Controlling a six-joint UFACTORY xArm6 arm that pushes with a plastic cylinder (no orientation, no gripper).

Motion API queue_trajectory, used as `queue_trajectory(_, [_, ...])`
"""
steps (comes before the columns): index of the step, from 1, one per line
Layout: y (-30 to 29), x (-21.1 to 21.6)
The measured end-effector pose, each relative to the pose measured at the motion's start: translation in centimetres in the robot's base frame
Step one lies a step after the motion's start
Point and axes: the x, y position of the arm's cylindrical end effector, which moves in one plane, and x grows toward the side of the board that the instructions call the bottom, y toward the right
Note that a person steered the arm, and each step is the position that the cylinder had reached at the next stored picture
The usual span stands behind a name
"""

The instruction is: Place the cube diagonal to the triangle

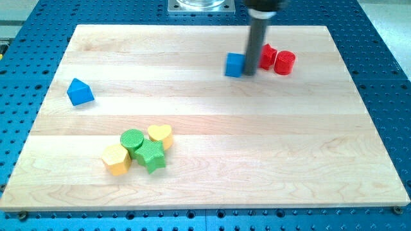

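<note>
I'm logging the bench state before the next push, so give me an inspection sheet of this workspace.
Surface: light wooden board on a blue perforated table; no damage seen.
Job's things: blue cube near the view's top, right of centre; blue triangle far off at the view's left.
Clutter: two red blocks just right of the rod, exact shapes unclear; a cluster at the view's lower left of green cylinder, green star, yellow heart and another yellow block.
Grippers: none fitted; my tip sits against the cube's right side, between it and the red blocks.
Cables: nothing seen.
Surroundings: metal base plate at the view's top edge.
</note>
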Motion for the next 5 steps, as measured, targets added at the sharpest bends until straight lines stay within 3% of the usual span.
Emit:
queue_trajectory(1, [-10.9,0.3])
queue_trajectory(2, [-5.2,0.3])
queue_trajectory(3, [-5.8,-2.2])
queue_trajectory(4, [-14.1,-2.5])
queue_trajectory(5, [-14.2,-3.3])
